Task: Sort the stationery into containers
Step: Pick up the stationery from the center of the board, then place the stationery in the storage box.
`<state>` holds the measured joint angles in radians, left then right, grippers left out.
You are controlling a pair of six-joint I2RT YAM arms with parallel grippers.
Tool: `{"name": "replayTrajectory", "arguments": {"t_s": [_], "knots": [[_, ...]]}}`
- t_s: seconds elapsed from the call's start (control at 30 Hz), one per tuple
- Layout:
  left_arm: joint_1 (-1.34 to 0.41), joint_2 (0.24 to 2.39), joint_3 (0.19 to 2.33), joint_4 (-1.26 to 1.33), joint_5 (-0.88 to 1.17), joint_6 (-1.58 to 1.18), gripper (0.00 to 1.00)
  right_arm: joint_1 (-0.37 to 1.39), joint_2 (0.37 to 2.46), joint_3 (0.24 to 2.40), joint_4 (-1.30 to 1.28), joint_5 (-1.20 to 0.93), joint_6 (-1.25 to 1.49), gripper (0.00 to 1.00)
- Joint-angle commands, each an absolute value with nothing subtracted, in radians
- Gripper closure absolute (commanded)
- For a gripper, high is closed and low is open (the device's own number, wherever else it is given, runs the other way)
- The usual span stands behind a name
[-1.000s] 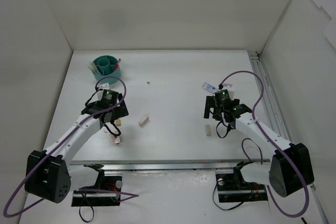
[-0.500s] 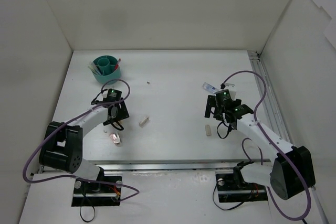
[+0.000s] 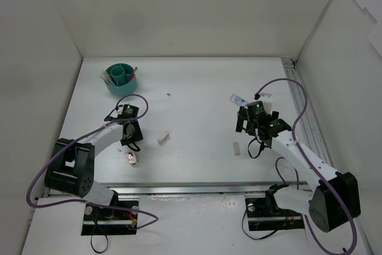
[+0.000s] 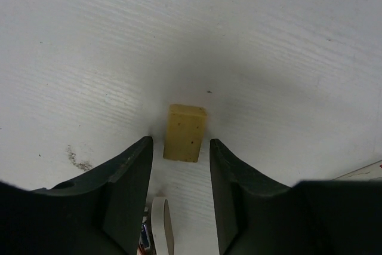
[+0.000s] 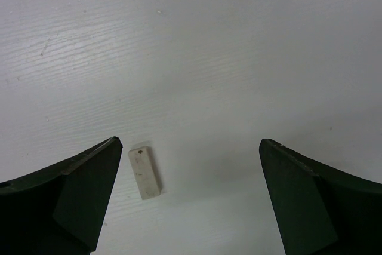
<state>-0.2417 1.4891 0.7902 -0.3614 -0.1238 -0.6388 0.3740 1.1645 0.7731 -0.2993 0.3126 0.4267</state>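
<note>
We see the left gripper (image 4: 180,145) lowered to the white table (image 4: 286,40), its fingers set narrow on either side of a yellowish eraser block (image 4: 185,132). A sliver of table shows between the block and one finger; at the other finger we cannot tell whether they touch. The right gripper (image 5: 188,143) hangs with fingers spread wide and empty, and a pale eraser (image 5: 145,172) lies flat on the table near one fingertip. The teal cup (image 3: 121,79) stands at the far left, well apart from both.
</note>
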Motion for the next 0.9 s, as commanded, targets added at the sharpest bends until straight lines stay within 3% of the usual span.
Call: {"name": "replayTrajectory", "arguments": {"t_s": [0.0,0.1,0.2,0.27,0.53,0.87], "knots": [[-0.238,1.48,0.821,-0.382,-0.14,-0.64,0.63,0.376,1.111,0.799,-0.298,0.388,0.434,0.02],[-0.238,1.477,0.821,-0.371,-0.135,-0.635,0.73,0.376,1.092,0.796,-0.298,0.399,0.43,0.02],[-0.238,1.468,0.839,-0.374,-0.129,-0.62,0.93,0.376,1.085,0.796,-0.299,0.399,0.431,0.02],[-0.238,1.451,0.857,-0.37,-0.13,-0.601,1.0,0.376,1.085,0.798,-0.296,0.399,0.43,0.02],[-0.229,1.333,1.121,-0.293,-0.166,-0.405,1.0,0.377,1.111,0.839,-0.298,0.413,0.397,0.02],[-0.074,1.695,1.676,-0.261,-0.058,-0.241,1.0,0.376,1.268,0.978,-0.295,0.502,0.315,0.02]]}}
